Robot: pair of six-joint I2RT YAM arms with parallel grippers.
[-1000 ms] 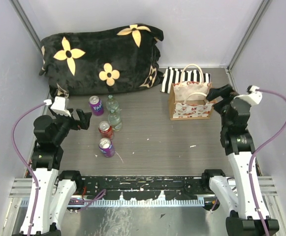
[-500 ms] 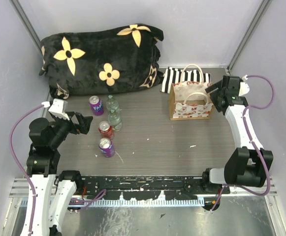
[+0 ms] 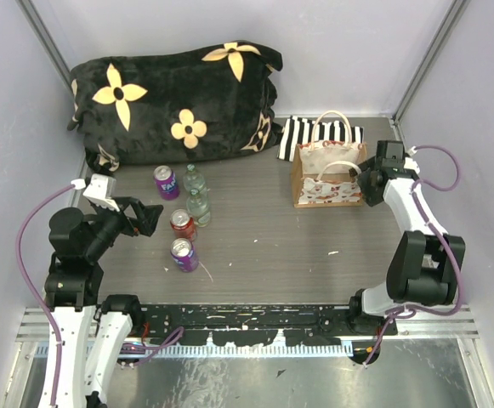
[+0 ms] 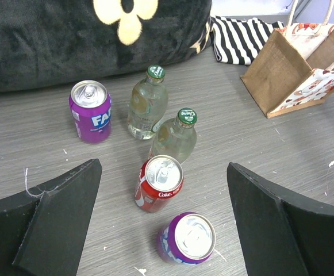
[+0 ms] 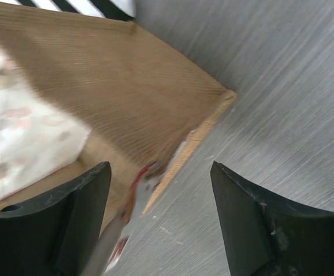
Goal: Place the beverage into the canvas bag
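Observation:
The tan canvas bag (image 3: 327, 174) stands upright at the back right, cream handles up; it also shows in the left wrist view (image 4: 287, 75). Five drinks stand left of centre: a purple Fanta can (image 3: 166, 182), two glass bottles (image 3: 194, 178) (image 3: 199, 206), a red Coke can (image 3: 182, 224) and a nearer purple can (image 3: 184, 254). My left gripper (image 3: 149, 217) is open and empty, just left of the Coke can (image 4: 161, 183) and above the table. My right gripper (image 3: 367, 178) is open and empty, its jaws straddling the bag's right front corner (image 5: 126, 86).
A black-and-white striped cloth (image 3: 319, 136) lies behind the bag. A large black blanket with yellow flowers (image 3: 174, 98) fills the back left. Grey walls close in both sides. Bare table lies between the drinks and the bag.
My right arm has swung in and dropped low, bringing its gripper against the bag's right side. My left gripper has shifted slightly toward the front.

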